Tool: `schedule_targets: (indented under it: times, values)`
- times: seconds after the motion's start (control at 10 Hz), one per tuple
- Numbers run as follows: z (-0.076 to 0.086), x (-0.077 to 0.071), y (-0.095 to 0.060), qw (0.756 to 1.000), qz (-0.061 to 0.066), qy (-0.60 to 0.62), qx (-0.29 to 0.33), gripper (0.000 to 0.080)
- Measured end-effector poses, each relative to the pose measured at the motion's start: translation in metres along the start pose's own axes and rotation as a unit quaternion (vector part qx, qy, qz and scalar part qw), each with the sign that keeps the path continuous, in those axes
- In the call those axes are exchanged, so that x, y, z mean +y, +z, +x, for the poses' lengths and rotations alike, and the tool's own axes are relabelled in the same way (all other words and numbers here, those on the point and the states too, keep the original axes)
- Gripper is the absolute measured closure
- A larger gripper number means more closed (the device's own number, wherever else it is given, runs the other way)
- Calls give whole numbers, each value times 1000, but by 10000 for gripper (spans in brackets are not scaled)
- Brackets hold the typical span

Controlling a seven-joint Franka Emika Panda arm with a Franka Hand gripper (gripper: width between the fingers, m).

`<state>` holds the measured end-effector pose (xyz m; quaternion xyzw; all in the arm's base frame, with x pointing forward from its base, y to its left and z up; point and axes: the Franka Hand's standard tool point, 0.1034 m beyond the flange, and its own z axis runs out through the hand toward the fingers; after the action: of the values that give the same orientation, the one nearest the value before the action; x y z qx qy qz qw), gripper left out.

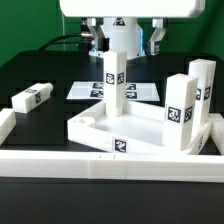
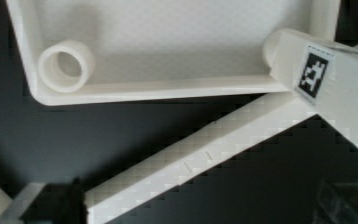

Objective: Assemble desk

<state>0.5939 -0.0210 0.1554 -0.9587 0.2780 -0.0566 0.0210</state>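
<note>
Gripper: jaws stood wide apart and empty, hovering above the near rail, in front of the tall upright leg — by my reading, just off it after letting go.
Tabletop: lay rim-up in the middle of the table, pressed against the rail at the near edge, probably so it could not slide.
Upright leg: stood on the tabletop's far side, apparently seated in a corner.
Right legs: two stood at the exterior view's right end of the tabletop.
Loose leg: lay flat on the exterior view's left, well apart — likely the next part.
Socket: one round corner hole showed empty in the wrist view.
Marker board: flat, behind the tabletop.
</note>
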Motion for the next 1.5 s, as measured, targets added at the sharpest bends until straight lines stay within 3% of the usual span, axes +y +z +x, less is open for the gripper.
schedule_targets:
  times: [0.3,0.6,0.7,1.1,1.2,1.3,1.5]
  values:
    - [-1,7,1,1000,1,-19,-1,151]
    - [-15,102,13,999,-4,-53,-11,151]
    - [-13,118,19,999,-8,-49,-15,151]
    - [-13,120,22,999,-11,-50,-16,151]
    - [-12,129,25,997,-10,-76,-13,151]
    - [-12,160,39,996,-15,-87,-12,151]
    - [-11,191,65,995,-42,-87,-12,151]
